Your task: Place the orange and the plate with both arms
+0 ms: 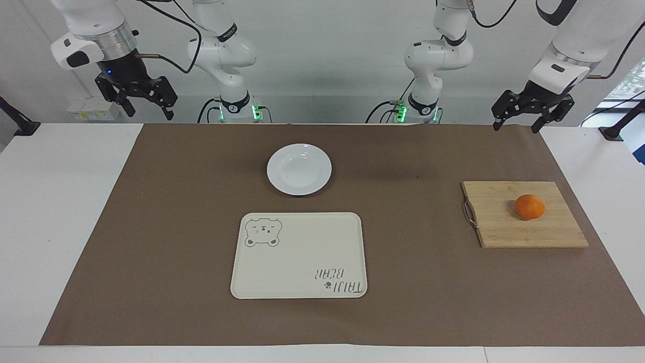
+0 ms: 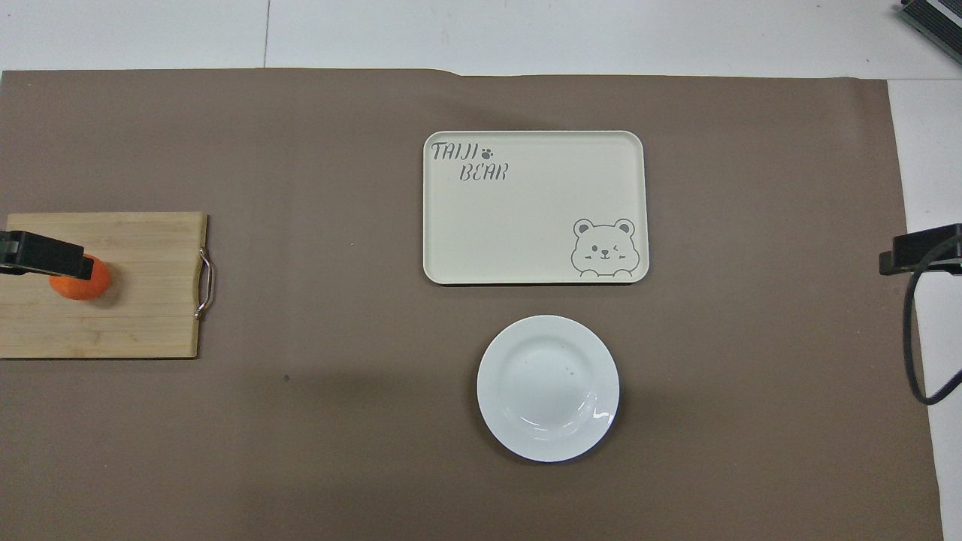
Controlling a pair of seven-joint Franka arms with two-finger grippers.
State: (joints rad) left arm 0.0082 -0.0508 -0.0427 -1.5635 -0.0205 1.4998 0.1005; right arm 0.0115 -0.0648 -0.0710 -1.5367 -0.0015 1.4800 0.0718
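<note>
The orange [image 1: 529, 206] sits on a wooden cutting board [image 1: 504, 227] toward the left arm's end of the table. The white plate [image 1: 322, 176] lies empty on the brown mat at mid-table, nearer to the robots than the cream bear tray [image 1: 299, 255]. My left gripper [image 1: 517, 126] hangs open and empty, raised high above the table at the board's end. In the overhead view its tip [image 2: 41, 254] covers part of the orange [image 2: 83, 285]. My right gripper [image 1: 148, 108] waits open and empty, raised at the right arm's end.
The cutting board [image 2: 143, 300] has a metal handle [image 2: 204, 284] on the side toward the plate [image 2: 496, 391]. The tray [image 2: 535, 207] carries nothing. The brown mat [image 1: 176, 201] covers most of the white table. The right gripper's tip [image 2: 921, 252] shows at the mat's edge.
</note>
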